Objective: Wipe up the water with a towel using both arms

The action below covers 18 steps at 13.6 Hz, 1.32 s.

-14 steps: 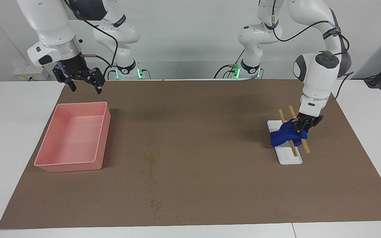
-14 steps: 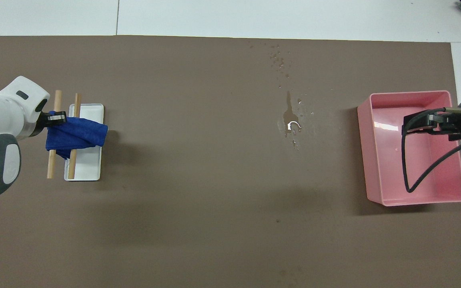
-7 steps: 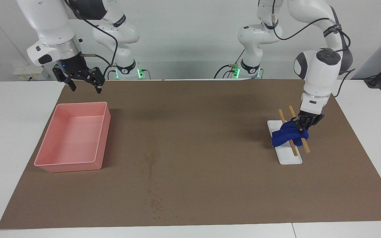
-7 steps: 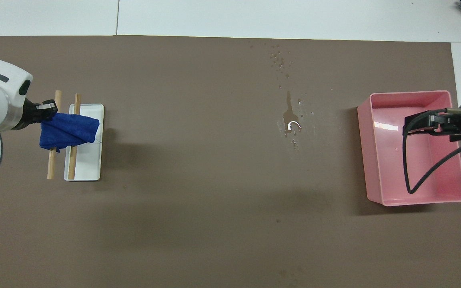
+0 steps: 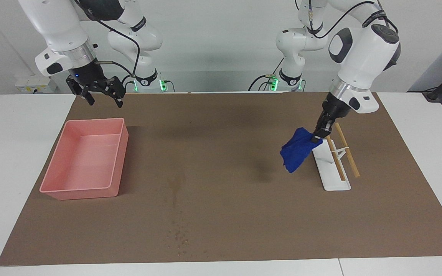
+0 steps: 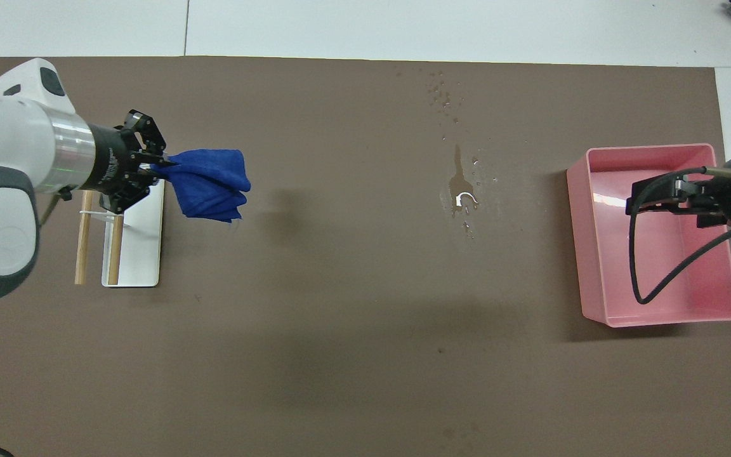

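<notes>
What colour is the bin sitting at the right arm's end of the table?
Pink. The bin is plain, unpatterned pink all over, clearest in the facing view.

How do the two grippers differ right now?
The left gripper is shut on the towel, lifted beside the white rack; the right gripper is open and holds nothing. The left tilts toward the water; the right waits over the bin. Both are off the mat.
</notes>
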Each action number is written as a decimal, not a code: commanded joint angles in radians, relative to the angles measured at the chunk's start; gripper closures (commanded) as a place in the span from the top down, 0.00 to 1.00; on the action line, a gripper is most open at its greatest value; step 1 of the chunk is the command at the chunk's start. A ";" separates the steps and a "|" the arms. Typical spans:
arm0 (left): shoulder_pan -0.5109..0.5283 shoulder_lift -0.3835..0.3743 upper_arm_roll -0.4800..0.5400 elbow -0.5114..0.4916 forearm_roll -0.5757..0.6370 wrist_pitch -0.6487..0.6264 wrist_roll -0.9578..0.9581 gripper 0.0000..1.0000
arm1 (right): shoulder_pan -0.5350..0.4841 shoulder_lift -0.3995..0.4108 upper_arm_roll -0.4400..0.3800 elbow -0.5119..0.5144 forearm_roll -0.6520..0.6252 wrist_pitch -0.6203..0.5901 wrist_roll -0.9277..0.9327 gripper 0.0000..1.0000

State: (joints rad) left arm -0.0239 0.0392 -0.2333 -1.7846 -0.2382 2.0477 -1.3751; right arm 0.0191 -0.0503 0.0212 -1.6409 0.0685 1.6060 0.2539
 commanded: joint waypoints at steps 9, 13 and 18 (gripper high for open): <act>-0.253 0.011 -0.040 -0.035 -0.386 0.468 -0.847 0.00 | 0.120 -0.003 0.014 -0.017 0.189 0.126 0.768 1.00; -0.389 0.013 -0.040 -0.059 -0.443 0.611 -0.894 0.00 | 0.189 0.035 0.014 -0.017 0.281 0.265 1.052 1.00; -0.428 0.013 -0.052 -0.047 -0.546 0.655 -0.892 0.00 | 0.262 0.093 0.014 -0.005 0.290 0.364 1.217 0.99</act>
State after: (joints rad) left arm -0.4239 0.0625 -0.2874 -1.8301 -0.7445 2.6768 -2.2637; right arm 0.2742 0.0277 0.0357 -1.6502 0.3349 1.9463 1.4385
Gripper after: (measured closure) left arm 0.855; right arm 0.004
